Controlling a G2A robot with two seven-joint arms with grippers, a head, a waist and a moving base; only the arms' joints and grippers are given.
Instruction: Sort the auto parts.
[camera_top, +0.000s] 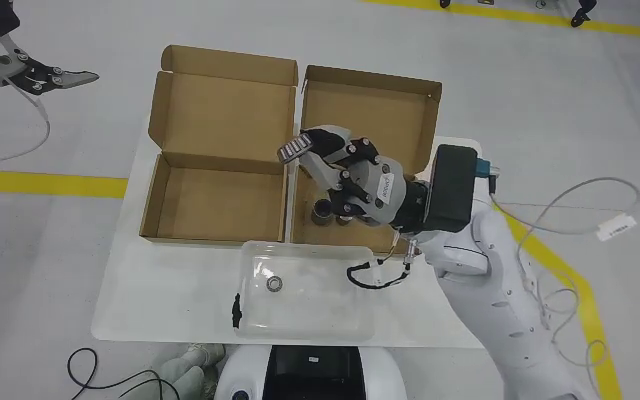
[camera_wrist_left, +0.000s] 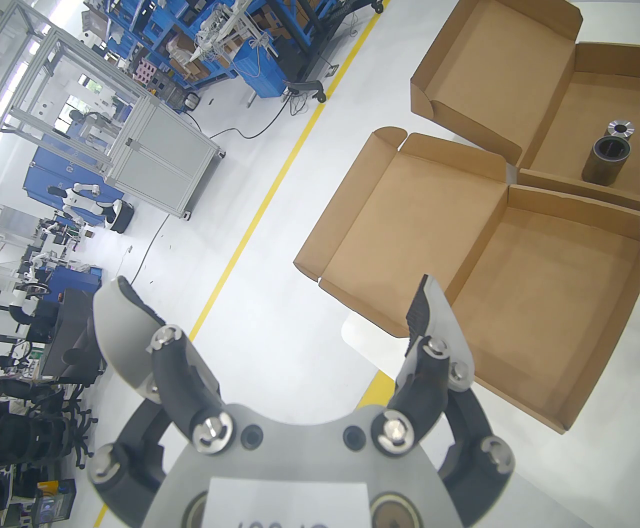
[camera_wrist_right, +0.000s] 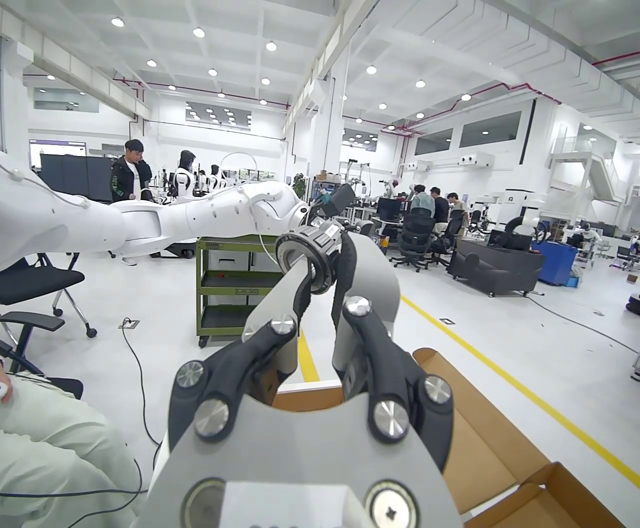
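Right pincer (camera_wrist_right: 322, 265) grips a bearing (camera_wrist_right: 304, 249) at its very tip.

The right arm stretches across the table (camera_top: 150, 295) from its right side. The right gripper (camera_wrist_right: 320, 267) is raised above the table's far half, fingers clamped on a ring bearing (camera_wrist_right: 311, 254). The left gripper (camera_wrist_left: 270, 310) hangs beyond the table's far left corner, fingers spread wide.
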